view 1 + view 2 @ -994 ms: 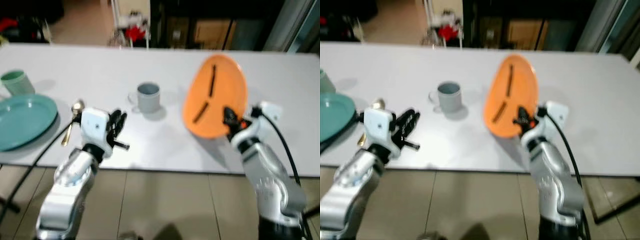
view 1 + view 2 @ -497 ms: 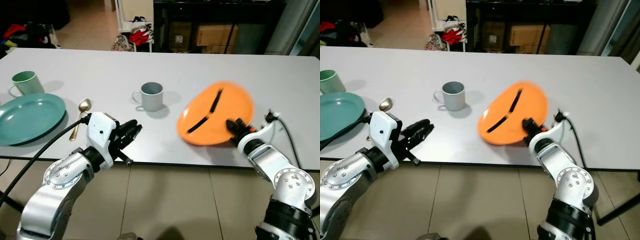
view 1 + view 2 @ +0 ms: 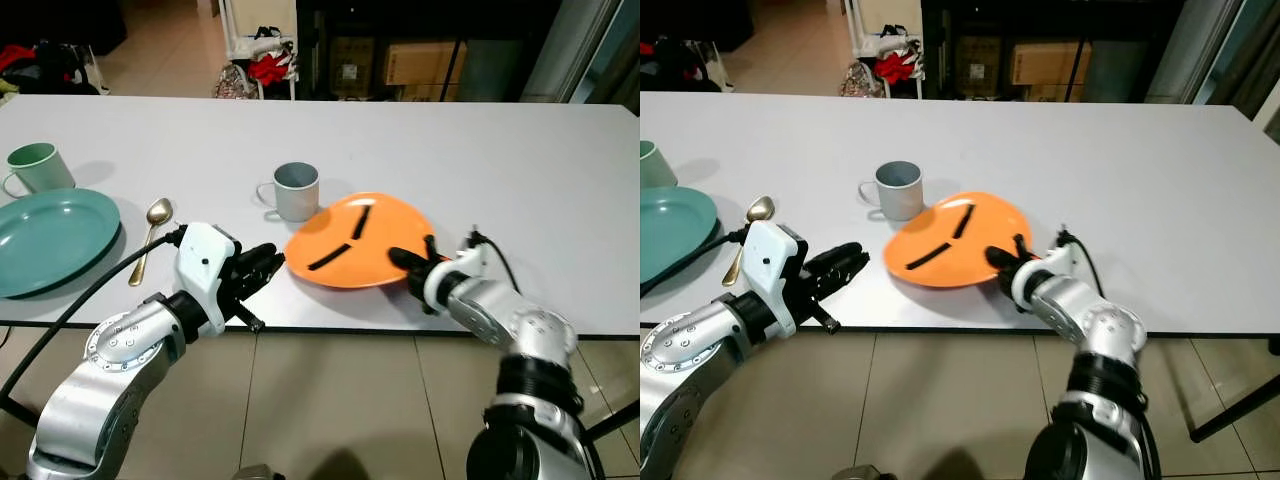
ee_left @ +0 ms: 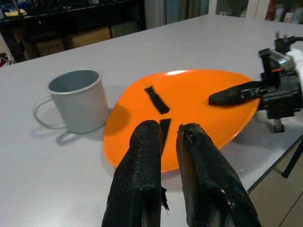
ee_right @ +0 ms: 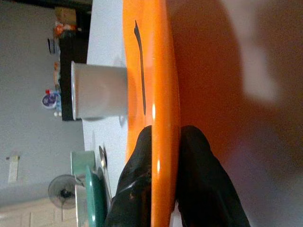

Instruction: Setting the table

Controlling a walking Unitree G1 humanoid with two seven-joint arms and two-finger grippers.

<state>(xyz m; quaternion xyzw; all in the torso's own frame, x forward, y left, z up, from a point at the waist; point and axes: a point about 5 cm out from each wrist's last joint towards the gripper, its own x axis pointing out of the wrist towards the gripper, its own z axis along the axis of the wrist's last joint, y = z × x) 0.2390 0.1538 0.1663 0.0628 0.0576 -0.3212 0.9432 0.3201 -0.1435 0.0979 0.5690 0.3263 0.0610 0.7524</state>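
Orange plate (image 3: 352, 242) now lowered flat, rim pinched in right claw (image 3: 412, 262).

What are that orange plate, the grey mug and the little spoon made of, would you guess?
The orange plate, pinched at its rim by the right end effector, looks like glossy plastic: thin edge, bright even colour, soft highlights. The grey mug has a matte finish with thin walls, perhaps enamelled metal or ceramic; hard to tell. The spoon shines gold, likely polished metal.
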